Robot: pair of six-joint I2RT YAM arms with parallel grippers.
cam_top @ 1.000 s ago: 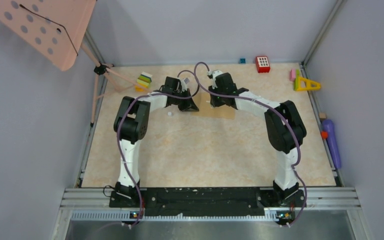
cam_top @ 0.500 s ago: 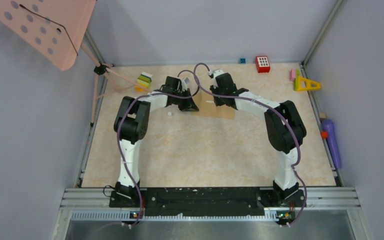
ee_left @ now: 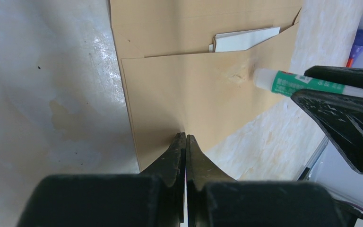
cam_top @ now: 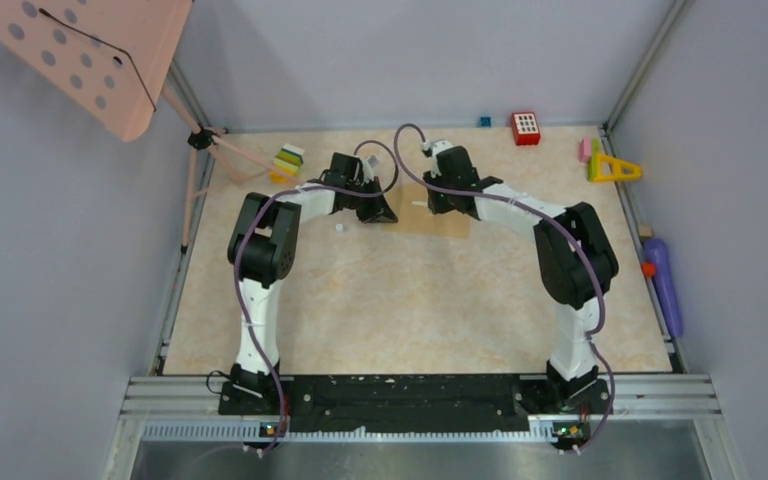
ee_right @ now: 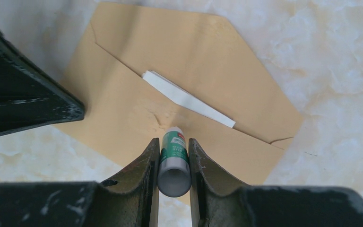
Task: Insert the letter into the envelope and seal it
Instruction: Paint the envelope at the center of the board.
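The envelope [ee_right: 198, 52] lies flat and open at the far middle of the table [cam_top: 410, 300], toward 12 o'clock from your arm bases in the top view, with its long axis running 9 to 3 there. The letter [ee_right: 189, 100] is tucked in, with a narrow white strip showing at the opening. In the right wrist view that strip runs from 10 to 4 o'clock, just past the tip of the glue stick [ee_right: 173, 165], which points to 12 and touches the tan paper. Your right gripper [ee_right: 173, 141] pinches that stick by its barrel, so the right arm is the one doing the gluing. Your left gripper [ee_left: 185, 137], at the envelope's 9 o'clock end in the top view, has its fingers pressed together on nothing. Its tips are down on the paper, seemingly pinning it. I judge your next stroke should follow that 10-to-4 line rather than cross it.
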